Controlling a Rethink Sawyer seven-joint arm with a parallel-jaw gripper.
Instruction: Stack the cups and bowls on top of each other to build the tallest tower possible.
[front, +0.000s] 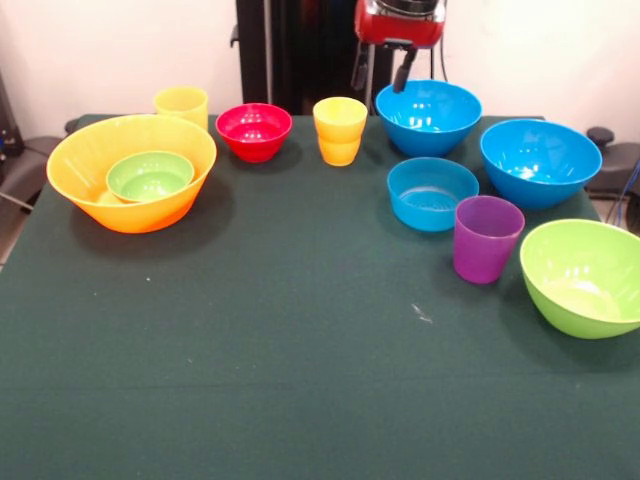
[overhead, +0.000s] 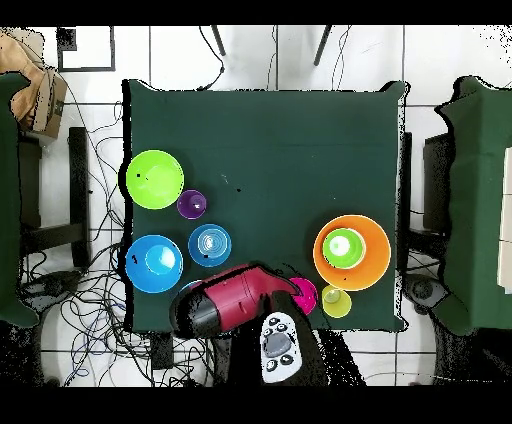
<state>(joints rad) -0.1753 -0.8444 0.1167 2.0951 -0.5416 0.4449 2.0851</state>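
A huge orange-yellow bowl (front: 95, 190) at the left holds a small green bowl (front: 150, 176); this is the tower. One yellow cup (front: 181, 103) stands behind it. A small red bowl (front: 254, 130) and a second yellow cup (front: 340, 130) stand at the far middle. Two large blue bowls (front: 428, 115) (front: 538, 160), a shallow blue bowl (front: 432, 192), a purple cup (front: 487, 238) and a lime green bowl (front: 585, 275) are on the right. My gripper (front: 382, 75) hangs open and empty above the far blue bowl's left rim.
In the overhead view the red arm (overhead: 235, 300) covers one blue bowl and the middle yellow cup. Still showing are the orange bowl (overhead: 375, 262), lime bowl (overhead: 155, 179), purple cup (overhead: 192, 205), shallow blue bowl (overhead: 209, 244) and a large blue bowl (overhead: 154, 263).
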